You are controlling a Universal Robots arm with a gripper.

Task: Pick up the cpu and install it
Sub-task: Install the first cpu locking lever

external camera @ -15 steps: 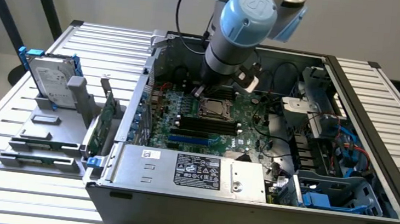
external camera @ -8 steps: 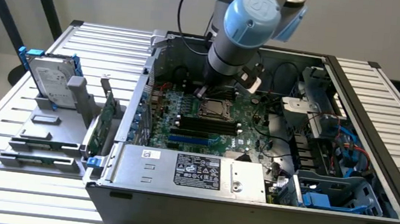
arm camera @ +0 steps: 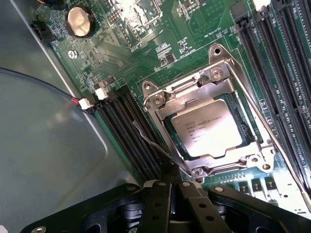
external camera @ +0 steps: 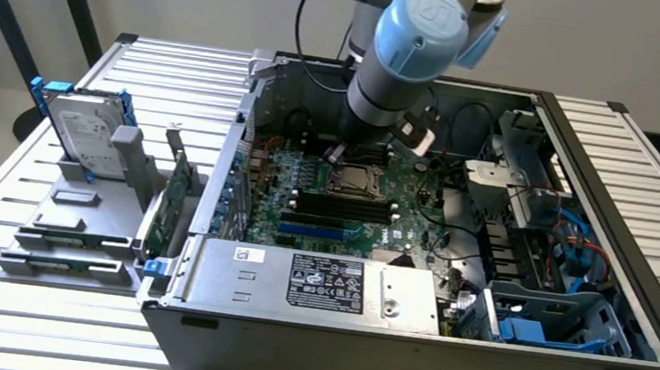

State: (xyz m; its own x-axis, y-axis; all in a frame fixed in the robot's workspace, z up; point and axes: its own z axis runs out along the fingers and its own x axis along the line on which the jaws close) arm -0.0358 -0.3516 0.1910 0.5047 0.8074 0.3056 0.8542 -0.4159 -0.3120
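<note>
Already the cpu (arm camera: 209, 128) lies in its socket frame (arm camera: 187, 94); the gripper (arm camera: 170, 179) hangs just beside it, jaws closed, perhaps pinching the thin lever (arm camera: 150, 143).

Here's the cpu (arm camera: 206, 128), silver top up, lying flat in its socket with the metal frame (arm camera: 184, 94) around it on the green motherboard (arm camera: 121, 53). Black memory slots (arm camera: 129, 128) run along both sides of the socket. The gripper (arm camera: 167, 174) has its fingers pressed together, just beside a corner of the frame, at the end of a thin wire lever (arm camera: 150, 141). A round coin battery (arm camera: 80, 22) sits well apart.
</note>
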